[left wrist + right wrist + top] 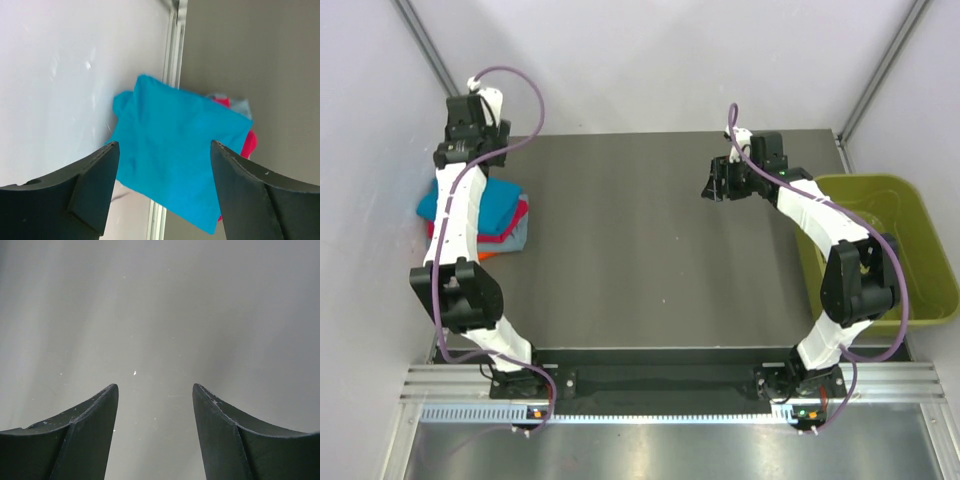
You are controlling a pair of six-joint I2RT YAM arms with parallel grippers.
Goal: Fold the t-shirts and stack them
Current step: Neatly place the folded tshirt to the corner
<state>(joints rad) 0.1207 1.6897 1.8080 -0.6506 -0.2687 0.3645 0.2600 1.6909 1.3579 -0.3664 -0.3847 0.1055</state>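
A stack of folded t-shirts (505,215) lies at the table's left edge against the wall. The teal-blue one (175,155) is on top. Below it a magenta-red one (250,142) and a grey one (241,105) peek out, and an orange edge (485,255) shows at the bottom. My left gripper (165,145) hangs open above the teal shirt, apart from it, with nothing between its fingers; in the top view it (462,150) is just behind the stack. My right gripper (717,186) is open over bare table at the back right, holding nothing (156,386).
An olive-green bin (920,300) stands at the table's right edge. The white side wall (60,75) runs right beside the stack. The left forearm (458,215) crosses over part of the stack in the top view. The dark table top (640,260) lies between the arms.
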